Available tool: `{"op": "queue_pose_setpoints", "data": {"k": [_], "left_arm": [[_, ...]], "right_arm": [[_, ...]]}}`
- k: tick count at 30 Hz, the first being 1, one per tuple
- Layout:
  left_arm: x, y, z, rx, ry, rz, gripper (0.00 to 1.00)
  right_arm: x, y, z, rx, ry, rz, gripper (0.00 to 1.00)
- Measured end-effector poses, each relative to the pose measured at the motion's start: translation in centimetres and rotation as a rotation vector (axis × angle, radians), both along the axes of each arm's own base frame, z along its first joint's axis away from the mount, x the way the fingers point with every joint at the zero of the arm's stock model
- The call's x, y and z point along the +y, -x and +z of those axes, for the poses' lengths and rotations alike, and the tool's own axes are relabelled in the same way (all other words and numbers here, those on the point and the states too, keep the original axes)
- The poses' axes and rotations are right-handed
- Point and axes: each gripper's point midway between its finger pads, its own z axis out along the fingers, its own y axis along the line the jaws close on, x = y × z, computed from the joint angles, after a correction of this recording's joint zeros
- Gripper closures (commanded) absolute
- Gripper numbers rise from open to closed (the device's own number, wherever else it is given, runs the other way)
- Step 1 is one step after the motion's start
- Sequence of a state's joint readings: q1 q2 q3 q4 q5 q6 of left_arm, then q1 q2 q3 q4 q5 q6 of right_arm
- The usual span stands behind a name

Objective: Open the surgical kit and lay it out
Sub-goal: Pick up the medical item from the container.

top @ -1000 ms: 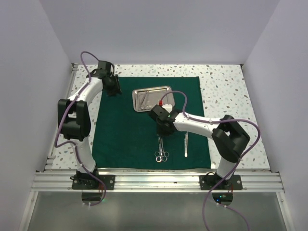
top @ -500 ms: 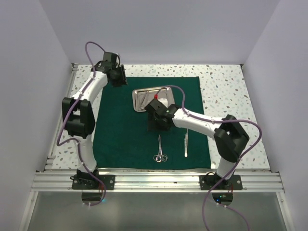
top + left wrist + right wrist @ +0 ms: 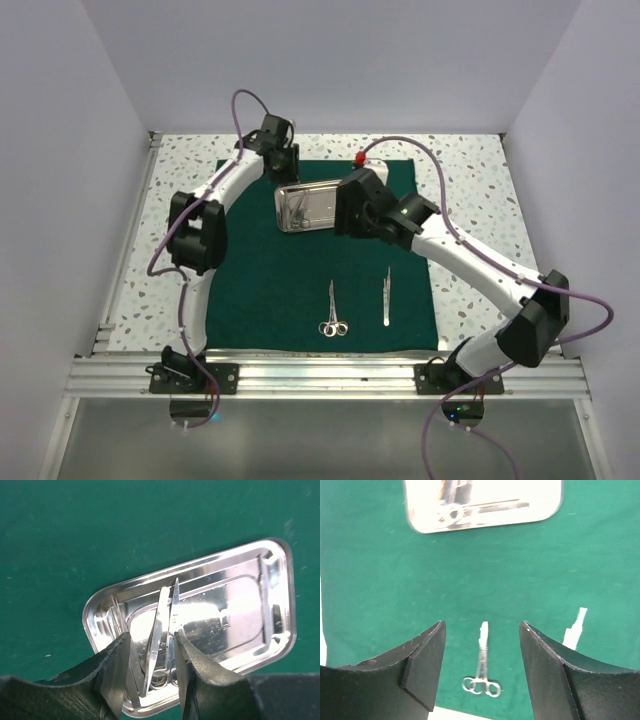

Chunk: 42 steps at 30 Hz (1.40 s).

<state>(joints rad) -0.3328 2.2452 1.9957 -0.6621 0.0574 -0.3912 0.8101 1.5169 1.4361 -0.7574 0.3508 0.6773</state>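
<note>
The scissors [image 3: 334, 310] now lie freed on the green cloth [image 3: 260, 270] by its near edge, beside the tweezers [image 3: 386, 296], my right gripper [image 3: 481, 630] spread and pulled back toward the tray [image 3: 312, 206] at the far edge, where my half-spread left gripper [image 3: 151, 645] straddles the instruments [image 3: 162, 625] left to lay out.

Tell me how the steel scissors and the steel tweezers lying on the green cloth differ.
The slim steel scissors end in two ring handles at their near end; the slim steel tweezers are a plain straight strip without rings. The scissors lie on the left, the tweezers on the right, apart from each other. Both are shiny, lie flat on the dark green cloth and run lengthwise towards the shiny rectangular steel tray.
</note>
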Motion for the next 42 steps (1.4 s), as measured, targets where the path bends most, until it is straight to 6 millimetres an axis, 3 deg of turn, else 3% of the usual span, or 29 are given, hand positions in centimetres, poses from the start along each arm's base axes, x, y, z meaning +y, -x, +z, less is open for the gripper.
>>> {"op": "queue_pose_setpoints", "data": {"k": [4,8,16,23,26,28,31,38,42], "left_arm": [[-0.3,0.6,-2.3,0.041,-0.042,-0.023,0.56],[-0.3,1.0,-3.2,0.044,-0.084,-0.04,0.57],[-0.5,4.0,-7.0,0.119,-0.158,-0.084,0.58],[-0.5,3.9,-7.2,0.106,-0.18,-0.087,0.59],[-0.4,3.9,-7.2,0.104,-0.188,-0.083,0.71],[-0.2,3.8,-7.2,0.101,-0.197,-0.082,0.87],[-0.1,3.8,-7.2,0.099,-0.205,-0.087,1.0],[0.0,3.7,-6.9,0.102,-0.214,-0.085,1.0],[-0.4,2.5,-5.3,0.084,-0.212,-0.079,1.0]], "right_arm": [[-3.5,-0.2,0.1,0.005,0.024,-0.062,0.37],[-5.7,-0.1,-0.7,0.035,0.063,-0.094,0.37],[-7.0,-0.4,-1.3,0.056,0.107,-0.096,0.38],[-6.9,-1.1,-2.4,0.085,0.142,-0.082,0.39],[-7.0,-1.2,-2.6,0.088,0.147,-0.079,0.39],[-7.1,-1.4,-2.6,0.088,0.149,-0.08,0.4],[-7.3,-1.7,-2.4,0.086,0.149,-0.084,0.41],[-7.6,-2.1,-2.5,0.095,0.142,-0.087,0.42],[-7.4,-2.9,-2.3,0.092,0.141,-0.091,0.42]]}}
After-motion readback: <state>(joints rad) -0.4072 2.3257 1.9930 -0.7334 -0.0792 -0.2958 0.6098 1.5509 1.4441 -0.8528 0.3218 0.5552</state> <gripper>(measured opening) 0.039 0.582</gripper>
